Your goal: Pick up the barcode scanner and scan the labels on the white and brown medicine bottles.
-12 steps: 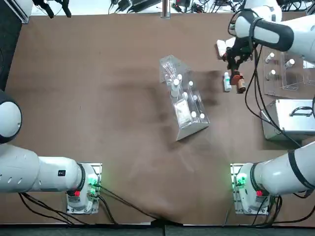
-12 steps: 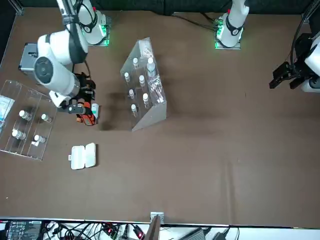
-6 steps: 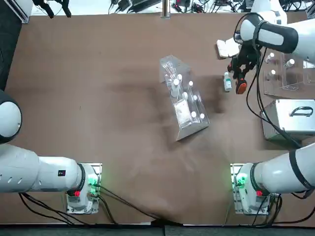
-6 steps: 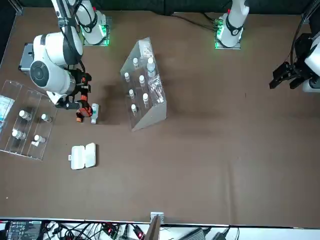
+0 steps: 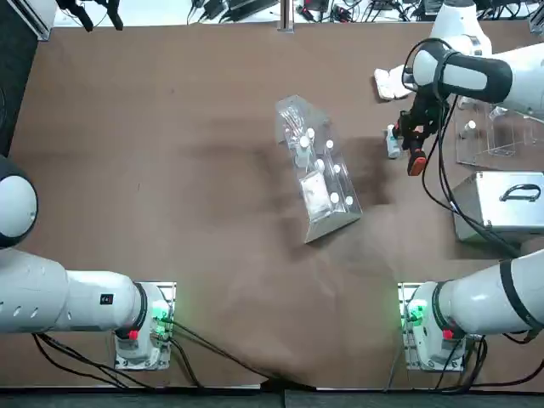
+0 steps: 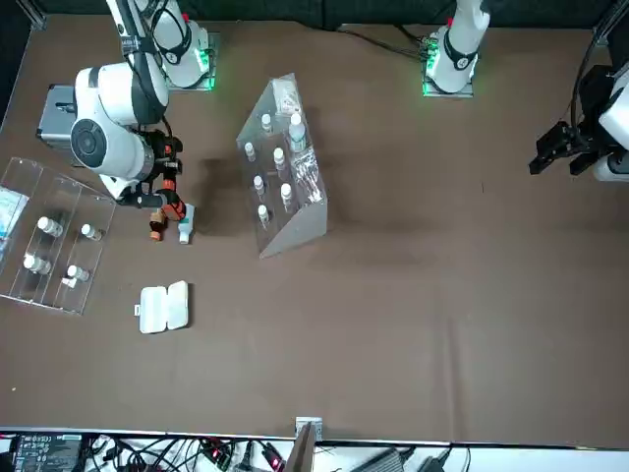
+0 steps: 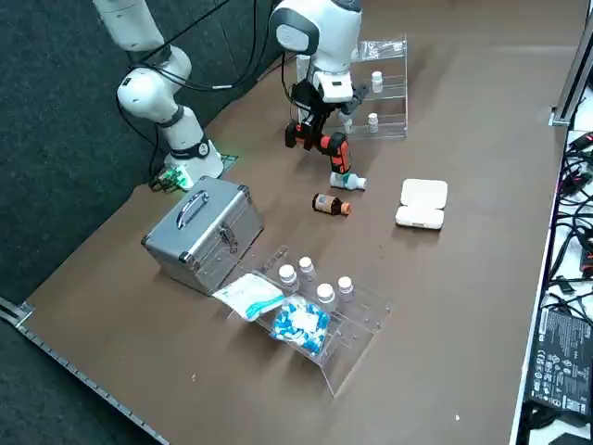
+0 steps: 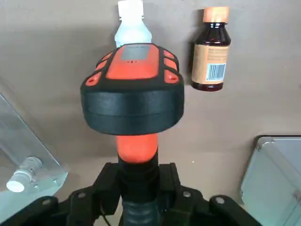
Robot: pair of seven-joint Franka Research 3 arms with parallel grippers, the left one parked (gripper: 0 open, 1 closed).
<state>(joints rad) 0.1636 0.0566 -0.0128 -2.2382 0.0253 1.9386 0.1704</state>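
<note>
while clamped around the black and orange barcode scanner (image 8: 133, 96), the right gripper (image 8: 138, 181) hovers over two bottles.
its head hangs above the lying white plastic bottle (image 8: 131, 24); the amber-brown bottle (image 8: 210, 49) lies just beside.

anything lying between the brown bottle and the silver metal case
Nothing: in the right side view only bare tabletop separates the amber-brown medicine bottle from the silver metal case. The right tool holds the black-and-orange barcode scanner nearby.

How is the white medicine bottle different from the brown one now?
The white bottle has a white cap; the brown bottle has an orange cap.
The scanner, held in the right gripper, hides most of the white bottle; the brown bottle's barcode label shows.
Both lie flat, side by side.
</note>
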